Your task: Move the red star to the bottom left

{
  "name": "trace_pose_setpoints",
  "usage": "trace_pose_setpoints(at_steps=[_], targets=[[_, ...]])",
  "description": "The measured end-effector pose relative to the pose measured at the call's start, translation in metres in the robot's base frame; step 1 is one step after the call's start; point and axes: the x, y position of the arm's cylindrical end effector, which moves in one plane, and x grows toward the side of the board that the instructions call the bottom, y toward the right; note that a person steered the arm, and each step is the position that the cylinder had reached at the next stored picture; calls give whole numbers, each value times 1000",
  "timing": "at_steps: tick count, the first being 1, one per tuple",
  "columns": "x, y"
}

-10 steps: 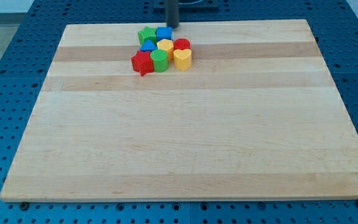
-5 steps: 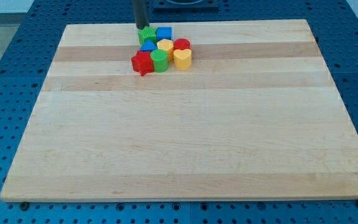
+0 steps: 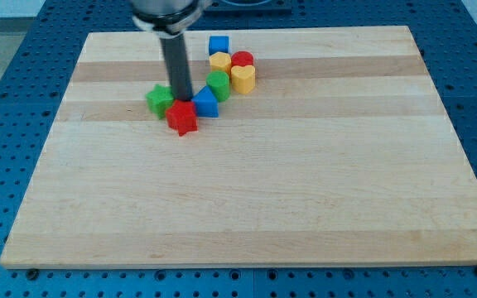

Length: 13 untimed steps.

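Camera view is showing the pale wooden desk (image 3: 247,190) lying on a blue perforated surface (image 3: 7,99); my tip (image 3: 180,101) is pressing down at the end of the dark rod (image 3: 175,66), which is dropping in from the view's top; the rig is carrying no fingers, so nothing is clenching or releasing, and the rod is only pushing; the tip is sitting just above the red star (image 3: 182,117), touching or nearly touching its upper edge, with the green block (image 3: 161,99) just beside it on the view's left and the blue block (image 3: 206,103) just beside it on the view's right; the red star is resting in the upper-left part of the desk, towards the view's top and left of centre, well apart from the bottom left corner; the blue block is appearing to touch the star's right side; a second green block (image 3: 218,84) is standing just above and right of that blue block; further to the view's top and right, a yellow block (image 3: 220,61), a yellow heart (image 3: 243,78), a red block (image 3: 243,60) and a blue cube (image 3: 218,45) are clustering close together, the blue cube sitting nearest the top edge.
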Motion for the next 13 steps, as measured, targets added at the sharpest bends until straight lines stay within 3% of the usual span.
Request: trace_pose_setpoints(at_steps=[1,4,5,8,9,10,11,12,13], targets=[[40,-10],[43,70],[65,109],[171,127],[165,47],[155,28],[129,61],[117,42],[125,-54]])
